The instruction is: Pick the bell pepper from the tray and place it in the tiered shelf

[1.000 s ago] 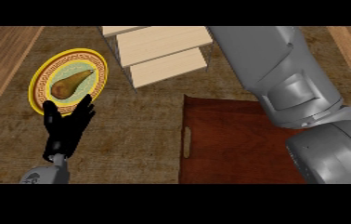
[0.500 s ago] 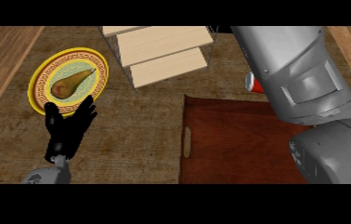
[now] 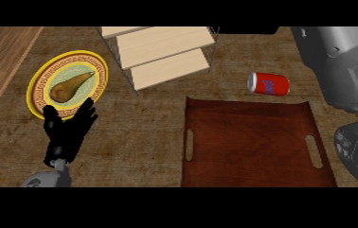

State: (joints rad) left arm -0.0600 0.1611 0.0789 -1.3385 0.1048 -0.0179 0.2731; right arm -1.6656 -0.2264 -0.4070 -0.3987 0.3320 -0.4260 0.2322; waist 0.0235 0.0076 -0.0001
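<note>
The right forearm (image 3: 334, 66), which 1 second ago covered most of the table's right side and much of the tray, has swung out toward the right edge. That has uncovered the whole brown tray (image 3: 252, 175) at the table's near right and a red can (image 3: 268, 84) lying on its side just beyond the tray's far edge. The tray's surface shows nothing on it. No bell pepper appears anywhere in view, so its position, its pointing direction and its long axis cannot be given; it may be held by the right hand, which is out of sight past the right edge, but that is only a guess. If so, the pick would be done and the carry to the shelf would remain.

The tiered shelf (image 3: 162, 52) stands at the far middle of the table, its pale wooden steps bare. The left hand (image 3: 68, 130) rests as before near the left near edge, fingers straight and relaxed, holding nothing, its fingertips just at the near rim of a yellow plate (image 3: 36, 83) that carries a brown pear (image 3: 70, 86), the pear's narrow end pointing toward the far right.
</note>
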